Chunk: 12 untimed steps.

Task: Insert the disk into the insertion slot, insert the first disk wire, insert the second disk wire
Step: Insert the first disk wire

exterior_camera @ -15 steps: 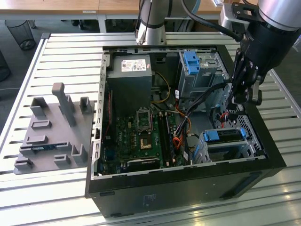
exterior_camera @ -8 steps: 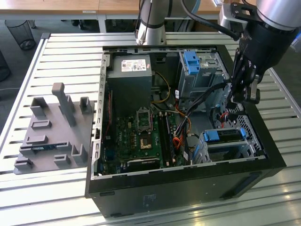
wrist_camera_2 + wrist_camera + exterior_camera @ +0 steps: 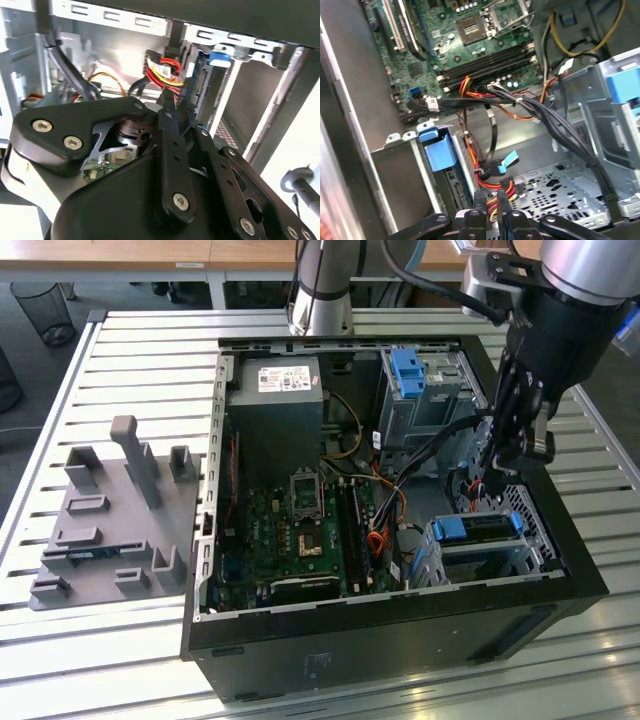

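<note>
The hand point(image 3: 500, 462) has its fingers point(image 3: 479, 210) pressed close on the red and yellow wire point(image 3: 489, 186), just above the disk point(image 3: 478, 529), which lies long-ways across inside the slot point(image 3: 490, 558).

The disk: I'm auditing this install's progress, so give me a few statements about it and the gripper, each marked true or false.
1. The disk sits in the insertion slot. True.
2. The gripper hangs outside the computer case. False: it reaches into the case, close to the disk.
3. The fingers pinch a red and yellow wire bundle. True.
4. The disk's carrier is green. False: it is bright blue.
</note>
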Available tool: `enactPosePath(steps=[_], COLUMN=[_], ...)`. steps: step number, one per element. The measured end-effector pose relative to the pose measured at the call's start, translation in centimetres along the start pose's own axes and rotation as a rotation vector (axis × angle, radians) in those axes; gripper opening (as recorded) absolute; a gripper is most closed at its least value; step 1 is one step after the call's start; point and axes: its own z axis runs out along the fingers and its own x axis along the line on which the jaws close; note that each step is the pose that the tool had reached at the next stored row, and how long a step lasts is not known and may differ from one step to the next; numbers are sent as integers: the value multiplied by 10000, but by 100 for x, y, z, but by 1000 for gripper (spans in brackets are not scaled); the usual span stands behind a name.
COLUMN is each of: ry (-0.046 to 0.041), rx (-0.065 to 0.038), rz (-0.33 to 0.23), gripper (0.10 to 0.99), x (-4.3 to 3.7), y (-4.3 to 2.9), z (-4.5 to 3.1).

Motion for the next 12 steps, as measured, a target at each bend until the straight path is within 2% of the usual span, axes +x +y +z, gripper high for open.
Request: enactPosePath(steps=[2, 3, 8, 12], ry=[117, 138, 143, 231], rx=[45, 53, 61, -12], rz=[-29, -42, -209, -230], gripper=[235, 235, 235, 235], x=[-2, -2, -12, -26], y=[-1, -1, -27, -61], z=[7, 9, 17, 18])
